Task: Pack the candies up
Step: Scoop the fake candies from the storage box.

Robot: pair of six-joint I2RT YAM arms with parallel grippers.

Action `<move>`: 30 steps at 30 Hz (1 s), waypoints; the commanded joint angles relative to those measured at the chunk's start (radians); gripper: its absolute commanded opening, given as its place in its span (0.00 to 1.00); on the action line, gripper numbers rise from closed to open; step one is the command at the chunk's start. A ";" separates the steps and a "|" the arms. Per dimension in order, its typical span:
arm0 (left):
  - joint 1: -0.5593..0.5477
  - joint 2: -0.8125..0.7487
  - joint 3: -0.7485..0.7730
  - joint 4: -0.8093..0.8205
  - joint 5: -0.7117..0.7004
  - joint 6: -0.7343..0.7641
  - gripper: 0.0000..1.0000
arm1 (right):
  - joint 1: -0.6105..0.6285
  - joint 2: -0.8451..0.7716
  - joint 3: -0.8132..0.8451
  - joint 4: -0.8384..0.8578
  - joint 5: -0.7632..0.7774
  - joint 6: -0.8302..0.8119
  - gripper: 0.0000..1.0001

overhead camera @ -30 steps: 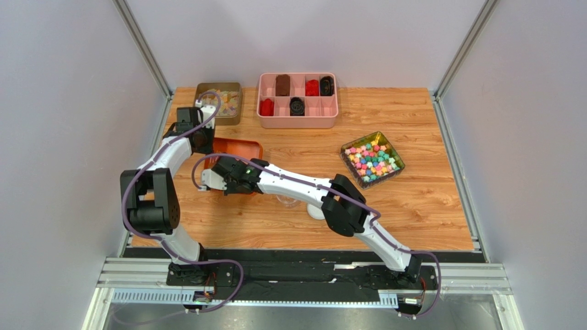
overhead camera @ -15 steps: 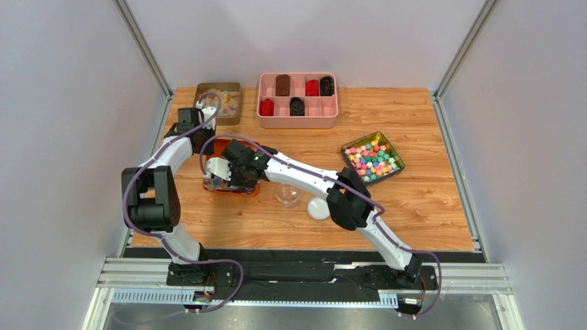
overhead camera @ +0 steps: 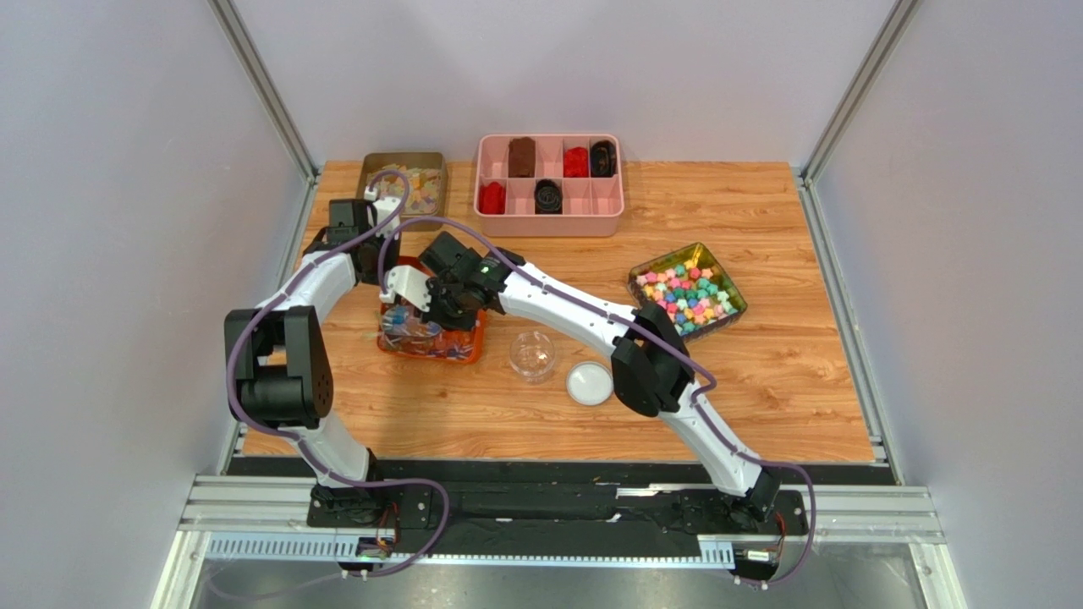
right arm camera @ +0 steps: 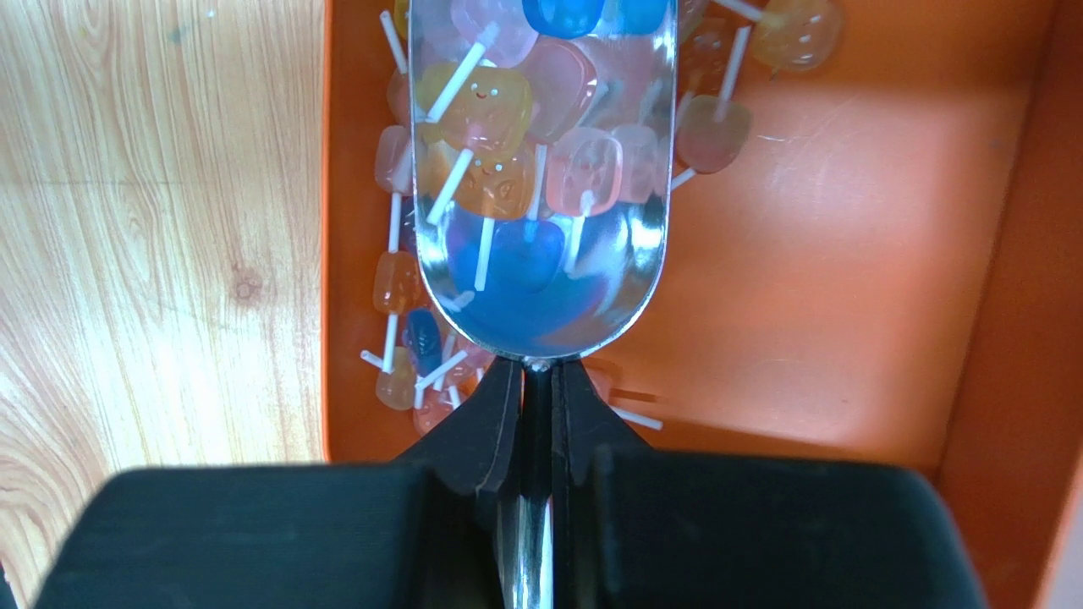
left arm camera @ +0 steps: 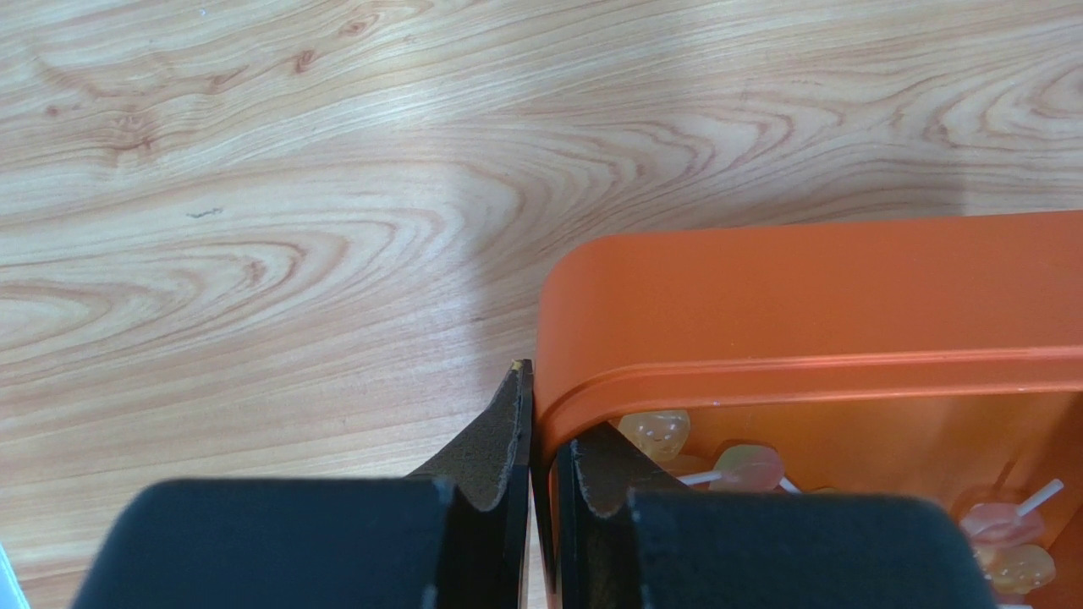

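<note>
The candies [right arm camera: 409,358] are small translucent pink, blue and orange sweets with thin white sticks, heaped at one end of an orange tray [right arm camera: 839,279]. My right gripper [right arm camera: 540,381] is shut on the handle of a shiny metal scoop [right arm camera: 547,273], which is full of candies and sits over the heap. My left gripper [left arm camera: 540,425] is shut on the orange tray's rim [left arm camera: 814,305] at a corner, one finger inside and one outside. In the top view the tray [overhead camera: 468,345] lies at the left, with the candies [overhead camera: 409,335] at its near end, the right gripper [overhead camera: 422,300] above them and the left gripper [overhead camera: 385,267] at its far edge.
A clear cup [overhead camera: 533,354] and a white lid [overhead camera: 590,382] stand right of the tray. A pink divided box [overhead camera: 548,216] is at the back. A brown tin of pastel pieces [overhead camera: 404,187] is back left. A dish of bright blocky candies [overhead camera: 687,294] is at the right.
My right gripper has risen a little and turned, still over the orange tray, uncovering the candy heap. The left gripper has stayed on the tray's rim.
</note>
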 commanded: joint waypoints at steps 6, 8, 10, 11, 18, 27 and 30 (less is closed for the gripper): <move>-0.005 0.002 0.037 0.019 0.051 -0.028 0.00 | -0.018 0.000 0.053 0.031 -0.025 0.026 0.00; -0.005 0.005 0.038 0.021 0.051 -0.029 0.00 | -0.018 -0.003 0.047 0.033 -0.011 0.015 0.00; -0.005 0.005 0.038 0.019 0.046 -0.028 0.00 | -0.019 -0.012 0.027 0.040 -0.007 0.010 0.00; -0.003 0.005 0.038 0.021 0.044 -0.028 0.00 | -0.019 -0.019 0.020 0.037 -0.005 0.007 0.00; -0.005 0.037 0.055 0.010 0.006 -0.028 0.00 | -0.050 -0.095 0.006 -0.009 -0.076 0.001 0.00; 0.013 0.079 0.081 -0.012 -0.002 -0.028 0.00 | -0.070 -0.264 -0.094 -0.095 -0.151 -0.052 0.00; 0.024 0.080 0.090 -0.021 0.003 -0.023 0.00 | -0.079 -0.310 -0.109 -0.128 -0.168 -0.063 0.00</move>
